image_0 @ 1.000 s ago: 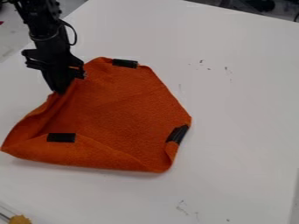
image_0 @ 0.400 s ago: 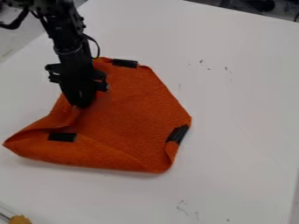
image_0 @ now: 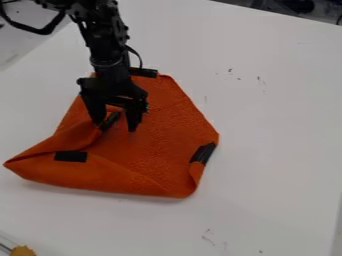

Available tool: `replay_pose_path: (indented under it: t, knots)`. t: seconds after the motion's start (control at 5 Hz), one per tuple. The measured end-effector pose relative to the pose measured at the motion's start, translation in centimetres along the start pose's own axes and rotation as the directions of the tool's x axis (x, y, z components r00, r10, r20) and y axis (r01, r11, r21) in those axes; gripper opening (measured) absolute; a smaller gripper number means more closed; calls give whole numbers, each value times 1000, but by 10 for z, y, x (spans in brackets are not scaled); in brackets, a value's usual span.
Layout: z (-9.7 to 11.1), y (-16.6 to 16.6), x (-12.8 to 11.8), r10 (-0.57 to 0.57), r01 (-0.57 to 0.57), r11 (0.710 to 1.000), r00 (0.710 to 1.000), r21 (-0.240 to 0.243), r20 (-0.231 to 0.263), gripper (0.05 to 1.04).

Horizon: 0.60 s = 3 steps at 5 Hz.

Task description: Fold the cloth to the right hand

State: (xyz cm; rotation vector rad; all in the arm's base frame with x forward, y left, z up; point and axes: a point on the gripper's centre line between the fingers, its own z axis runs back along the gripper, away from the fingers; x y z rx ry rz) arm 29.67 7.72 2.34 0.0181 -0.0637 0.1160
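Note:
My gripper [image_0: 116,128] stands open over the upper left part of the orange cloth [image_0: 163,142], its fingers apart. The cloth's left edge is folded inward, and a flap with a black strip [image_0: 109,121] lies between and beside the fingers. Another folded flap along the bottom carries a black strip [image_0: 71,156] near the left corner. Further black strips mark the cloth's top edge and its right corner, where the edge is turned in.
The white table [image_0: 280,115] extends around the cloth. A yellowish-brown object [image_0: 23,251] is at the bottom left corner. Dark items lie beyond the table's far edge at the top right.
My gripper has moved right and slightly down, carrying the cloth's left edge inward, and its fingers have opened. A black strip now shows on the folded flap.

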Motion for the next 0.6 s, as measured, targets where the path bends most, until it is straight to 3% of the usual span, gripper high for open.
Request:
replay_pose_path:
  t: [0.2, 0.4, 0.6]
  knots:
    - [1, -24, -1, -21, 21, 999, 1000, 25, 15, 1010]
    - [10, -31, 5, -46, 43, 998, 996, 40, 71, 1004]
    - [10, -32, 5, -66, 64, 997, 995, 37, 70, 1003]
